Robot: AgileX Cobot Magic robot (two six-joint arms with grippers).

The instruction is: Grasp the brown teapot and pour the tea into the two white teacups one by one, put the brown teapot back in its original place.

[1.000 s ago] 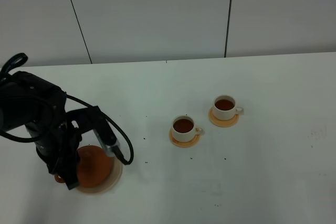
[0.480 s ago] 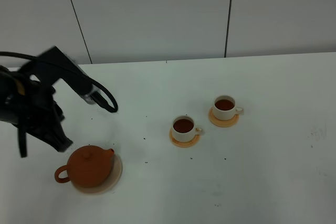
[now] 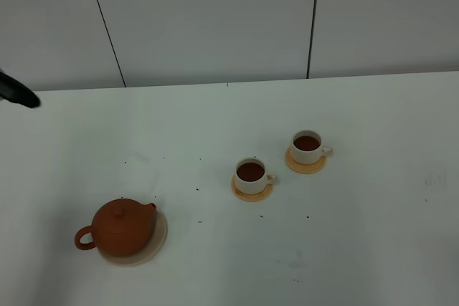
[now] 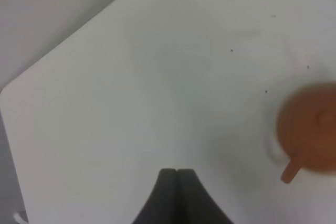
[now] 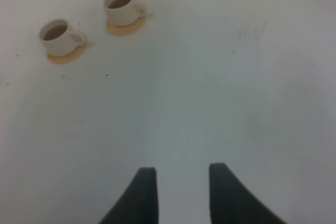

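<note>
Open table (image 3: pixel 373 249) was left everywhere except at the near-left teapot (image 3: pixel 122 227) and two central teacups (image 3: pixel 251 175).

The white table (image 3: pixel 373 234) carries a tan coaster (image 3: pixel 159 238), two orange coasters (image 3: pixel 251 194) and, seemingly, dark specks.

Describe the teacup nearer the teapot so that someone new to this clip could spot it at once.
On the white table, right of the brown teapot on its beige coaster, two white teacups stand side by side. The one meant is the nearer cup, closer to the camera and the teapot, on an orange coaster. Both hold dark tea; the other cup sits farther back and right.
</note>
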